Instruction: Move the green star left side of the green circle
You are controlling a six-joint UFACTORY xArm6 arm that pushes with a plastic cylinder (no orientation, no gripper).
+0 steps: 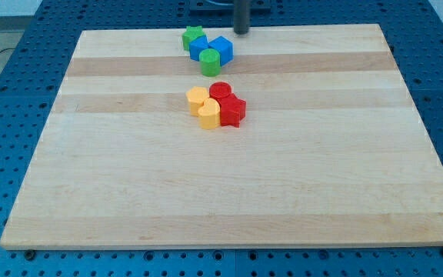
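My tip (241, 32) sits at the bench's (129, 192) top edge, right of the green star (193, 37); green circle (211, 62) lies below; no jaws here.

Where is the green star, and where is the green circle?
green star (193, 36): camera view, on its top face.
green circle (211, 61): camera view, on its top face.

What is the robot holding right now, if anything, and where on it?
Nothing is held. There is no gripper, only a rod; my tip sits at the board's top edge, to the view's right of the green star and apart from every block.
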